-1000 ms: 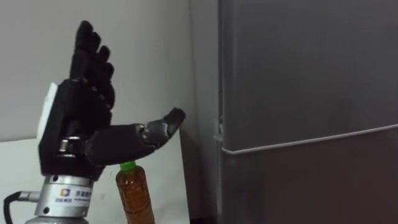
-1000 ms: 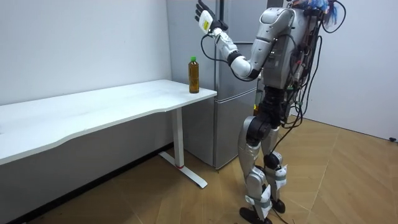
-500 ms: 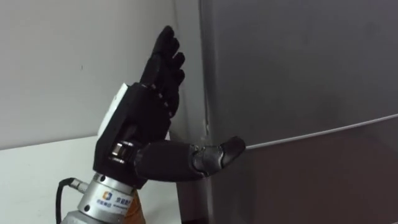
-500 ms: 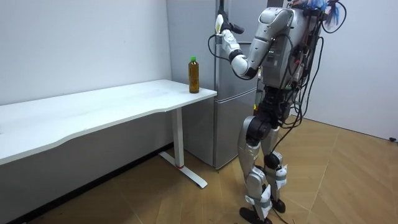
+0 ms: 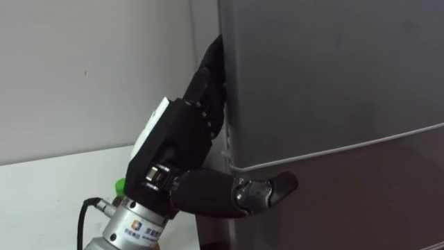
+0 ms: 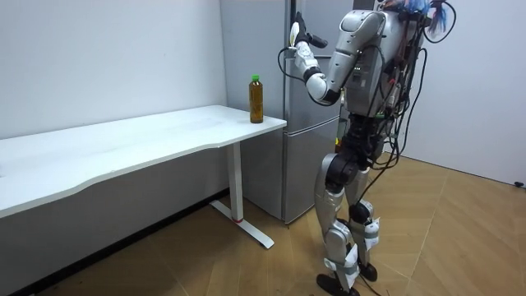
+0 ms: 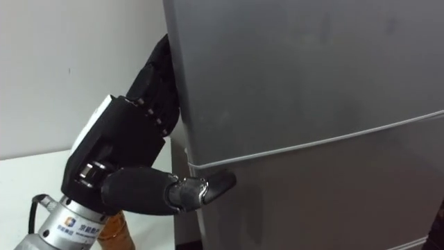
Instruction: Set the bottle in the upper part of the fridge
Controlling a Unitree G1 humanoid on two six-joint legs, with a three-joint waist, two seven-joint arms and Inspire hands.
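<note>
Standing right by the grey fridge (image 5: pixel 333 83), I have my left hand (image 5: pixel 173 142) up at the left edge of its top door. The hand is open: my fingers (image 5: pixel 208 76) lie straight along the door's side, and my thumb (image 5: pixel 267 192) lies across the front, at the line between the two doors. The brown bottle (image 6: pixel 256 99) with the green cap stands on the corner of the white table (image 6: pixel 123 140), just beside the fridge.
</note>
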